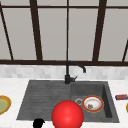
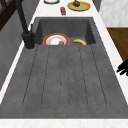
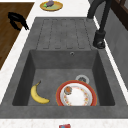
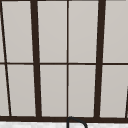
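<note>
**One open hand off the sink's front edge, beside a red ball**

Front view: the left hand (image 1: 38, 123) shows as a black shape at the bottom edge, left of centre, in front of the grey sink (image 1: 42, 97). Just to its right, a large red ball (image 1: 67, 115) covers the sink's front rim at lower centre. I cannot tell whether the two touch. The black faucet (image 1: 68, 75) stands at the sink's back rim. A red-rimmed plate (image 1: 93, 103) lies in the basin at the right. On the white desk (image 1: 15, 87), a yellow plate (image 1: 3, 105) sits at the far left and a small red packet (image 1: 121, 96) at the far right.

Left side view: the hand (image 2: 123, 68) hangs at the right edge, off the desk's front. Its fingers are spread and grip nothing. In the basin at the top, a banana (image 2: 80, 41) lies just right of the plate (image 2: 56, 40).

Right side view: the hand (image 3: 17, 20) hovers at upper left, over brown floor (image 3: 7, 40). Its fingers hang loosely apart with nothing between them. The banana (image 3: 38, 96) lies at the basin's lower left, close to the plate (image 3: 76, 96) but apart from it.

Upper view: a dark-framed window (image 4: 36, 62), with the faucet's arch (image 4: 76, 121) at the bottom edge.
</note>
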### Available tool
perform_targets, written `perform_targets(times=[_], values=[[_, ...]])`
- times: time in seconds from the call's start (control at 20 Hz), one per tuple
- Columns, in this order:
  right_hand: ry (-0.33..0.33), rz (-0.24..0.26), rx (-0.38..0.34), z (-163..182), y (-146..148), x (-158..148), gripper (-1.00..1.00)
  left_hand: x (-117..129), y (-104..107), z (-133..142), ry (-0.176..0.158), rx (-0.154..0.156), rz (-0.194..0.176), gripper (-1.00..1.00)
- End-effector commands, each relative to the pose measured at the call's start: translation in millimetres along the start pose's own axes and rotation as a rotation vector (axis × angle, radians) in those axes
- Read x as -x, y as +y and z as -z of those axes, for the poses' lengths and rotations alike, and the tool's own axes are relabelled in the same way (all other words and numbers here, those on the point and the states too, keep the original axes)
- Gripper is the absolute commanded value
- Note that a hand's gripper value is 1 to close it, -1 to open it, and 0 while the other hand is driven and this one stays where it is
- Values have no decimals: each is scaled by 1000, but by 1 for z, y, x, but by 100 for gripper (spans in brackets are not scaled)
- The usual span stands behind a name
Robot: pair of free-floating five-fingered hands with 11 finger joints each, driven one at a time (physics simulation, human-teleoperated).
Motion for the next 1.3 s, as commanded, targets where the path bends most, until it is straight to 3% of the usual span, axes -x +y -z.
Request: perform_targets(times=[0.0,0.35,0.7,1.0,1.05,1.1,1.25], values=[[30,26,-8,6,5,-7,-100,0,0,0,0,0,0,0],[-18,20,-7,37,16,-7,-100,0,0,0,0,0,0,0],[-17,17,-12,70,20,-9,-100,0,0,0,0,0,1,0],[-12,12,-7,112,44,-15,-100,0,0,0,0,0,1,0],[-4,2,-11,109,44,-15,100,0,0,0,0,0,1,0],[0,-16,17,101,43,-15,100,0,0,0,0,0,1,0],[-15,39,133,102,36,2,100,0,0,0,0,0,1,0]])
